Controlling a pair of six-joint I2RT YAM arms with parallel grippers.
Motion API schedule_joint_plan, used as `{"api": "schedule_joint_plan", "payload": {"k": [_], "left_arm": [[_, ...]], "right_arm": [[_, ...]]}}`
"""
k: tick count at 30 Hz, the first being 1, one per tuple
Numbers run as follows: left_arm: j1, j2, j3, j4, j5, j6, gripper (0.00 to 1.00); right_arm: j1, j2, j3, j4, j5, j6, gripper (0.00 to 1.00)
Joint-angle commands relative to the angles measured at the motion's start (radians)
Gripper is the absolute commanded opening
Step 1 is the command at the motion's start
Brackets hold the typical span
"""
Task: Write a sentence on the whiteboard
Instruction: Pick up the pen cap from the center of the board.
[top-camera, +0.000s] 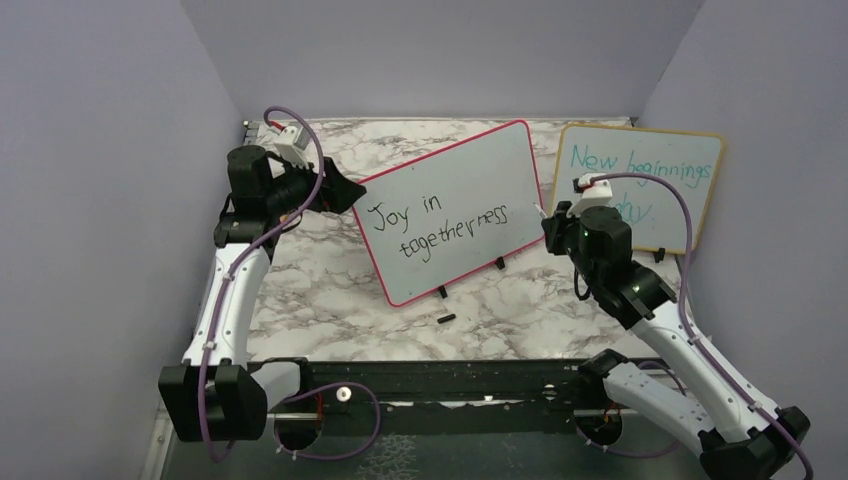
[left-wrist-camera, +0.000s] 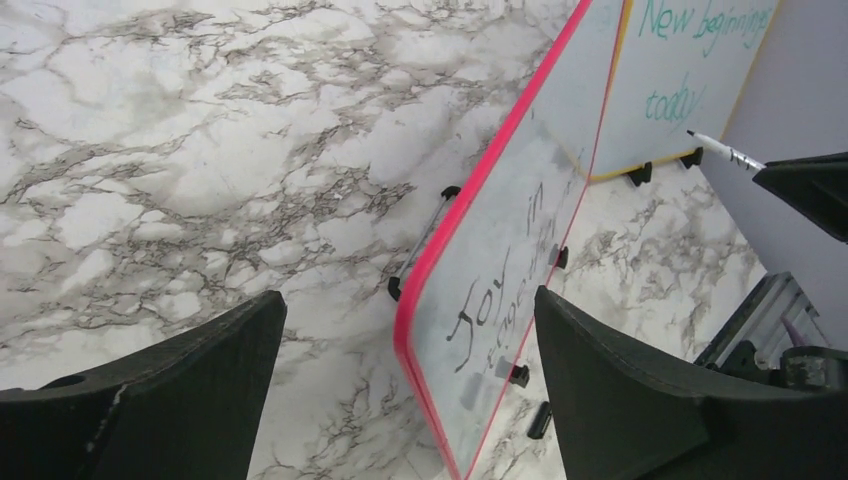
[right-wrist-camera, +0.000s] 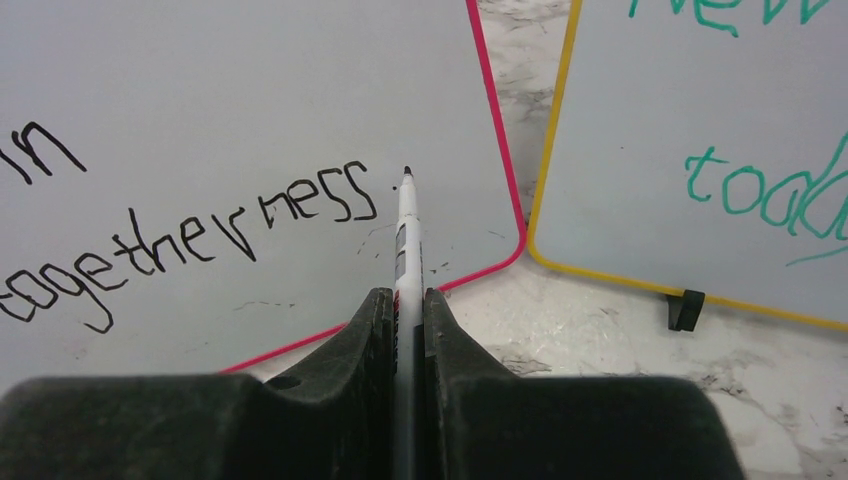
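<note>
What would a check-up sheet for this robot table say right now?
Surface: marble-patterned table.
Job's things: whiteboard standing on its feet; sentence "Joy in togetherness" in black; marker tip just after the last word.
Clutter: small black piece lying before the whiteboard; yellow-framed board behind right.
Grippers: left end effector open around whiteboard's left edge; right end effector shut on marker.
Cables: purple cable along each arm.
Surroundings: plain lilac walls.

Left end effector (left-wrist-camera: 405, 300) spread wide — whiteboard (left-wrist-camera: 510, 240) red edge in gap.
</note>
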Motion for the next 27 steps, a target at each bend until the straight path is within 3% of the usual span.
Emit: {"api": "schedule_joint_plan", "payload": {"k": [1, 5, 13, 18, 23, 27], "left_arm": [[0.002, -0.078, 0.010, -0.037, -0.035, -0.049, 0.97], [-0.016, -0.121, -0.011, -0.028, -0.031, -0.099, 0.99], [-0.246, -0.264, -0.050, -0.131, -0.226, -0.058, 0.99], [-0.324, -0.321, -0.100, -0.196, -0.240, -0.071, 0.99], [-0.414, -0.353, -0.191, -0.219, -0.259, -0.094, 0.99], [-0.550, -0.328, -0.246, -0.220, -0.372, -0.127, 0.98]], "right_arm": [[-0.008, -0.051, 0.044, -0.060, 0.027, -0.012, 0.00], [-0.008, -0.093, 0.050, -0.094, 0.031, -0.017, 0.00], [-0.008, -0.161, 0.051, -0.144, 0.029, -0.022, 0.00], [-0.008, -0.192, 0.037, -0.163, 0.025, -0.021, 0.01], [-0.008, -0.224, 0.022, -0.173, 0.026, -0.023, 0.00], [-0.008, -0.241, 0.005, -0.168, 0.021, -0.014, 0.01]]}}
